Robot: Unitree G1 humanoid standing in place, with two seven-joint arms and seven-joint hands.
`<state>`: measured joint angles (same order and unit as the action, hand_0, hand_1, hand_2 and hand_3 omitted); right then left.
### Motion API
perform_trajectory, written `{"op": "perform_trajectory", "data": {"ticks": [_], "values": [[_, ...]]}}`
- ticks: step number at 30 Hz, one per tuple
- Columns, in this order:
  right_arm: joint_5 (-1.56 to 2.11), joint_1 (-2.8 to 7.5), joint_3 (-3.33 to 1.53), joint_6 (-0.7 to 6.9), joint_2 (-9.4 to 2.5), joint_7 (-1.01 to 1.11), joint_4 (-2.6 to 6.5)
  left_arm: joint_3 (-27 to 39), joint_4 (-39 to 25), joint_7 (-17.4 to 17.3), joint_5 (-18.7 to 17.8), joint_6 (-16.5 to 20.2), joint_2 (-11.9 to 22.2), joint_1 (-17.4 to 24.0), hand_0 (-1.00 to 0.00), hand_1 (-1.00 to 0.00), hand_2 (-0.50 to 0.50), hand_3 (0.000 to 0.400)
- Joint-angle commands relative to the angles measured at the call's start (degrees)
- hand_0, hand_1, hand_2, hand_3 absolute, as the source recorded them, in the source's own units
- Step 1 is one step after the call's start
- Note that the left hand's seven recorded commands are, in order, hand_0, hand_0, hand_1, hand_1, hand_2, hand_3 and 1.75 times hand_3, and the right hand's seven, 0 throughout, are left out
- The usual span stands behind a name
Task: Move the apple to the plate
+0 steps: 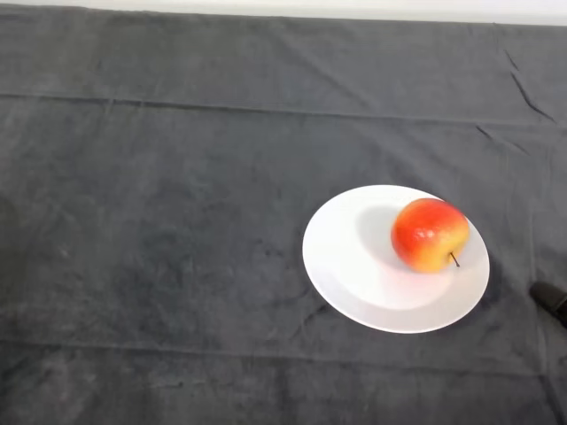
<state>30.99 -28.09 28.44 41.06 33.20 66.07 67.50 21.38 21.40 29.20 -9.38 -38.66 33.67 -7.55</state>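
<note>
A red and yellow apple (430, 234) lies on a round white plate (354, 266), on the plate's right side near the rim. Its stem points toward the front right. The plate rests on the dark cloth, right of the middle of the view.
The dark grey cloth (159, 221) covers the whole table, with folds running across it. A small black object (551, 300) pokes in at the right edge, just right of the plate. A pale strip (283, 7) runs along the table's far edge.
</note>
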Motion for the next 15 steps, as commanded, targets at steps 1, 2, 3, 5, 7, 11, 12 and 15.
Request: {"op": "perform_trajectory", "data": {"ticks": [1, 2, 3, 5, 7, 11, 12, 15], "values": [[-0.42, -0.99, 0.68, 0.13, 1.85, -0.08, 0.67, 2.3, 2.5, -0.6, 1.3, -1.2, -1.0, -1.2, 0.0, 0.0, 0.0, 0.0], [-0.42, -0.99, 0.68, 0.14, 1.85, -0.08, 0.67, 2.4, 2.6, -0.7, 1.3, -1.2, -1.1, -1.3, 0.0, 0.0, 0.0, 0.0], [-0.42, -0.99, 0.68, 0.14, 1.85, -0.08, 0.67, 2.5, 2.8, -0.9, 1.3, -1.3, -1.2, -1.3, 0.0, 0.0, 0.0, 0.0], [-0.42, -0.99, 0.68, 0.14, 1.85, -0.08, 0.67, 2.7, 3.3, -1.3, 1.3, -1.6, -1.3, -1.5, 0.0, 0.0, 0.0, 0.0], [-0.42, -0.99, 0.68, 0.14, 1.85, -0.08, 0.67, 2.8, 3.2, -1.4, 1.5, -1.4, -1.5, -1.7, 0.0, 0.0, 0.0, 0.0], [-0.43, -0.99, 0.68, 0.13, 1.85, -0.07, 0.68, 2.9, 2.0, -1.4, 2.0, -0.5, -2.1, -1.6, 0.0, 0.0, 0.0, 0.0], [-0.43, -0.99, 0.68, 0.13, 1.85, -0.07, 0.67, 2.9, 1.7, -1.4, 2.0, -0.3, -2.2, -1.6, 0.0, 0.0, 0.0, 0.0], [-0.43, -0.99, 0.68, 0.13, 1.85, -0.08, 0.67, 3.1, 1.0, -1.6, 2.2, 0.1, -2.5, -1.5, 0.0, 0.0, 0.0, 0.0]]}}
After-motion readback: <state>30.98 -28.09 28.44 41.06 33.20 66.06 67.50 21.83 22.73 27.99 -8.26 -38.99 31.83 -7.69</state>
